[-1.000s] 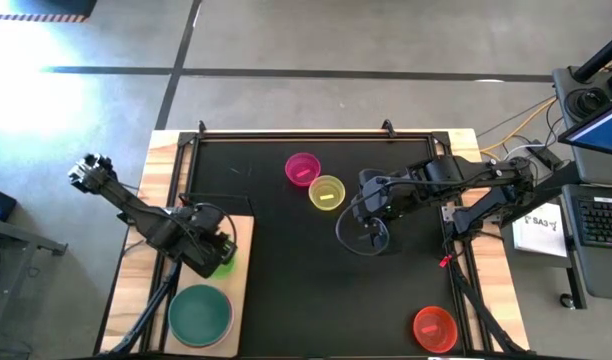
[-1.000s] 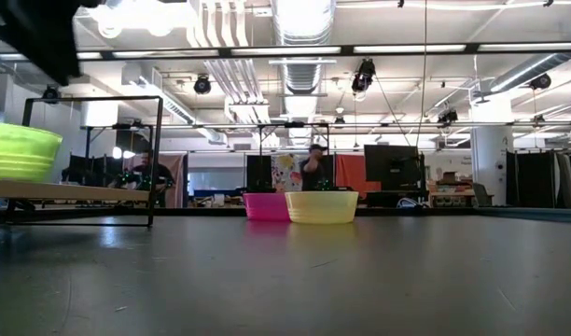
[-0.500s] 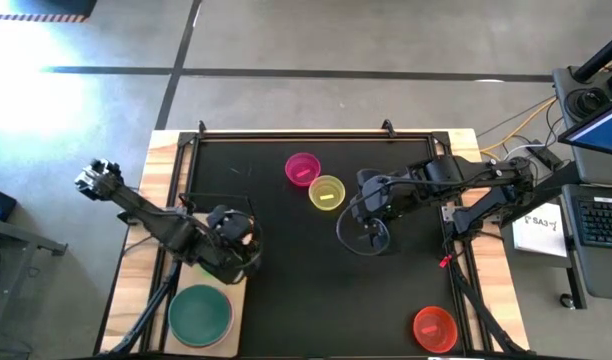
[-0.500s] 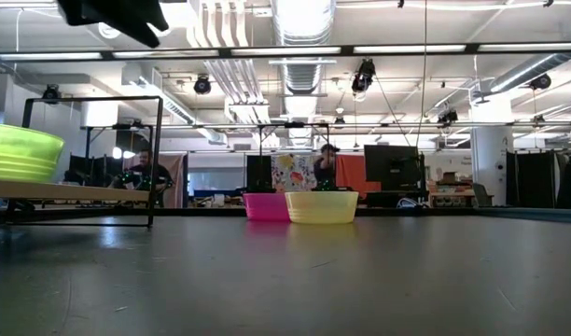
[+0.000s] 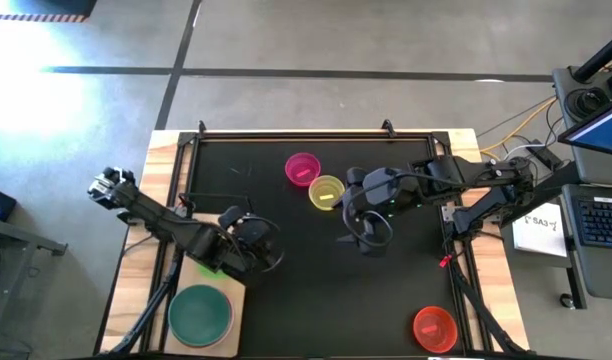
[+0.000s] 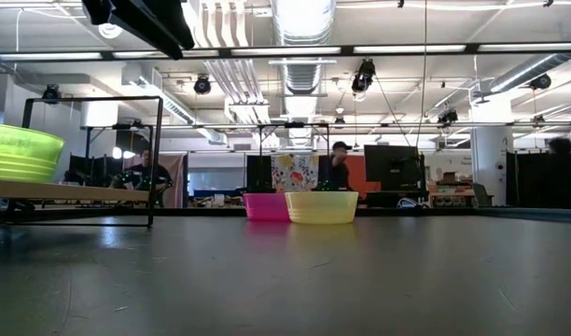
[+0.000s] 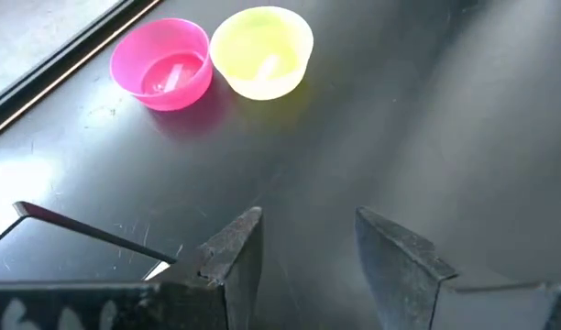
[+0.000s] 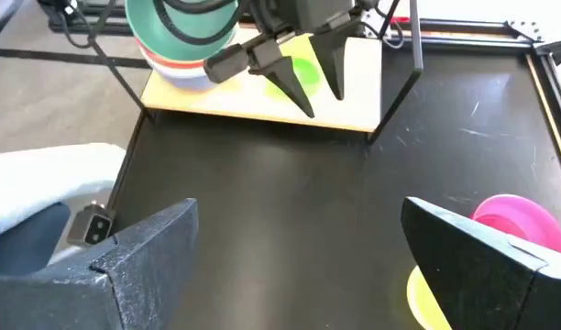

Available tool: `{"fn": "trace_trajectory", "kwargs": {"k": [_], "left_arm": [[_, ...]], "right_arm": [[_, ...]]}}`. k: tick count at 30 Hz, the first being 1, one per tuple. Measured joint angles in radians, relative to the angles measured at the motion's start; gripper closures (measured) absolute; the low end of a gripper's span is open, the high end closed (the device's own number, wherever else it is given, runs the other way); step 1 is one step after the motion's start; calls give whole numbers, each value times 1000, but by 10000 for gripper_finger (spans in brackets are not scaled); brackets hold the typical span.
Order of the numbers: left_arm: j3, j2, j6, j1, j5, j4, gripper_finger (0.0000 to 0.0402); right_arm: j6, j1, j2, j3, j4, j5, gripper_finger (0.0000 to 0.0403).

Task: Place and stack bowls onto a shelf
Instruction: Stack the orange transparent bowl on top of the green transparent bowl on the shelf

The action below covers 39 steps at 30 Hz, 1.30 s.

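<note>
Yellow bowl (image 5: pixel 327 192) touching magenta bowl (image 5: pixel 302 168), well apart from the shelf (image 5: pixel 238 296); right gripper (image 5: pixel 352 222) just beside it, spread wide and empty, left gripper (image 7: pixel 303 252) parted, empty; likely light, stiff, slick plastic, so pinch its rim.

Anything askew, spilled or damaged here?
Nothing stands out. The pink bowl, yellow bowl and red bowl sit upright on the mat, and the teal stack sits on the shelf. Both claws, left and right, are open and empty.
</note>
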<state>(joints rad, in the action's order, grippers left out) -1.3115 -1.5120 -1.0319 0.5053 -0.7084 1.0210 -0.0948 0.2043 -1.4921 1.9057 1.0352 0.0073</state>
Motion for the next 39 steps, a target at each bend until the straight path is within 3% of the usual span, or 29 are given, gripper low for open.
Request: {"fn": "trace_trajectory", "kwargs": {"k": [12,18,22,27,39], "left_arm": [[2,2,-14,-2,-10,-1,246],[3,2,-20,-2,-13,-1,246],[3,2,-20,-3,-13,-1,246],[3,2,-2,-3,-14,-2,246],[3,6,91,-5,-16,-2,246]], "right_arm": [[-32,0,0,0,-24,91,33],[-121,-9,0,0,211,299,33],[-304,-35,-3,-4,379,380,33],[-522,-50,1,-47,533,325,33],[-726,5,33,-485,535,-94,34]]}}
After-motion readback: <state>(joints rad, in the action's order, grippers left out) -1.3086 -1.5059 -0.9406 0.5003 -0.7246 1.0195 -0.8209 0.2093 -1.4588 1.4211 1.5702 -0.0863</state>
